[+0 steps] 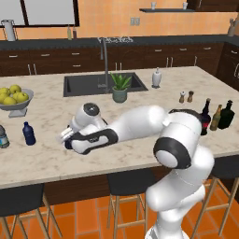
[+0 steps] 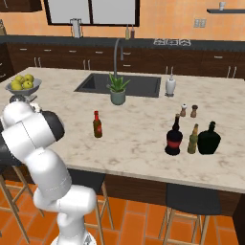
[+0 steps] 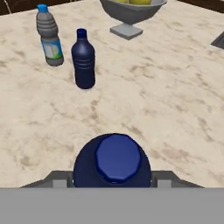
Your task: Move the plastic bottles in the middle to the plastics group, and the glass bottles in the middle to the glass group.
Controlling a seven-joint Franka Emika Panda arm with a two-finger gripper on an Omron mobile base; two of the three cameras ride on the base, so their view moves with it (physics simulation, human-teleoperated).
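Observation:
In the hand view a small dark blue plastic bottle (image 3: 113, 161) with a blue cap sits between the fingertips (image 3: 57, 179), seen from above; my gripper (image 3: 112, 181) is shut on it, above the counter. The plastics group stands ahead: a dark blue capped bottle (image 3: 83, 60) (image 1: 29, 133) and a greyish clear bottle (image 3: 49, 40) (image 1: 3, 137). My gripper (image 1: 66, 139) hovers to the right of them. The slim brown glass bottle (image 2: 97, 124) with a red cap stands mid-counter. The round black red-labelled bottle (image 2: 173, 137) stands beside the glass group's amber bottle (image 2: 193, 139) and broad dark bottle (image 2: 209, 139).
A grey fruit bowl (image 1: 17, 107) with yellow-green fruit stands behind the plastics group. A potted plant (image 1: 120, 87), a sink (image 1: 86, 85) with a tall faucet, a white dispenser (image 1: 157, 78) and two small shakers (image 2: 188, 111) sit farther back. Stools stand below the counter's near edge.

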